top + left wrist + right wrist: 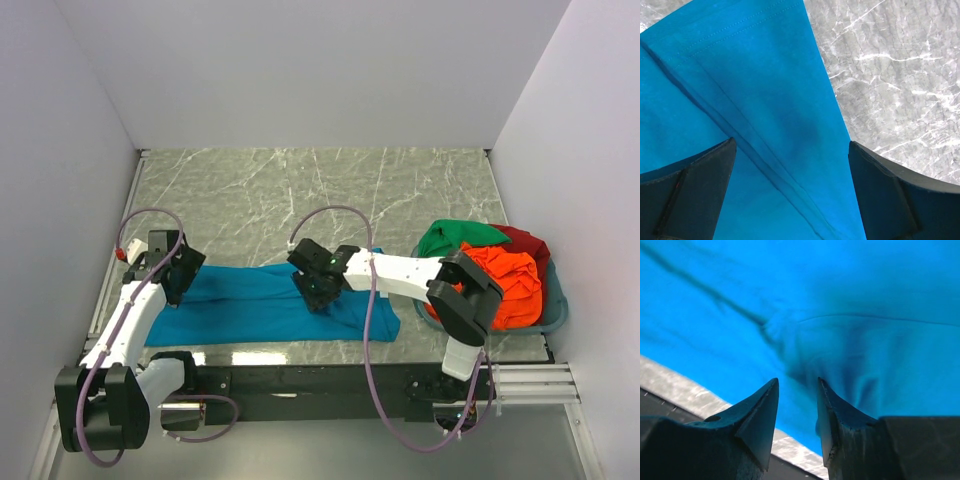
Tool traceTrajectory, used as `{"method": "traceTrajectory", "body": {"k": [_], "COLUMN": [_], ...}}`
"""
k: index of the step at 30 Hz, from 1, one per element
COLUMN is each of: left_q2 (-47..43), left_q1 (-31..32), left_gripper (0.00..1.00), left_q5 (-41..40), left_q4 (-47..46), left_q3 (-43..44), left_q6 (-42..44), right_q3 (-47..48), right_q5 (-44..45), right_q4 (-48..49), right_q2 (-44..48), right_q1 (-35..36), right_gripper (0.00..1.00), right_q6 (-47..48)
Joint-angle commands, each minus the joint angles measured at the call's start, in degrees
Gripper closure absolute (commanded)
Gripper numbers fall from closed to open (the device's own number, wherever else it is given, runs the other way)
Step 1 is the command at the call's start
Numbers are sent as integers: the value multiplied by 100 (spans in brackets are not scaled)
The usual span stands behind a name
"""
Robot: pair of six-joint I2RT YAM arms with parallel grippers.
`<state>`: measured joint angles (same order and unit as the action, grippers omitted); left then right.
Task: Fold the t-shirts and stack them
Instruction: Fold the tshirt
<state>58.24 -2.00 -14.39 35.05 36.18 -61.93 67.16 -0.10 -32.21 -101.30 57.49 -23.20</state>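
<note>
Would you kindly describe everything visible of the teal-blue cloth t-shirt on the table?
The teal-blue cloth t-shirt, plain with stitched hems, lies folded into a long band on the marble table near its front. The left gripper hovers open over its left end; the right gripper, jaws apart, sits at a pucker.

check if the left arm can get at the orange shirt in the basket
Probably not: the left arm is at the left end of the teal shirt, the orange shirt lies in the basket far right, with the right arm between.
</note>
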Motion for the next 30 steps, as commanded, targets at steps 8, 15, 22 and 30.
{"method": "traceTrajectory", "body": {"k": [8,15,22,30], "left_q2": [-32,30,3,-76], "left_q1": [33,33,33,33], "left_gripper": [0,0,1,1], "left_q5": [-160,-195,-195,-143], "left_q4": [-103,-68,-51,-68], "left_q3": [38,64,73,12], "left_q6": [67,58,58,76], "right_q3": [113,158,140,272], "right_q5": [168,194,212,-225], "right_q4": [-198,-234,-225,-427], "right_q2": [-180,-312,-163,277], "right_q1": [-283,-283,-274,-256], "right_gripper": [58,57,84,99], "right_q6": [219,404,272,123]}}
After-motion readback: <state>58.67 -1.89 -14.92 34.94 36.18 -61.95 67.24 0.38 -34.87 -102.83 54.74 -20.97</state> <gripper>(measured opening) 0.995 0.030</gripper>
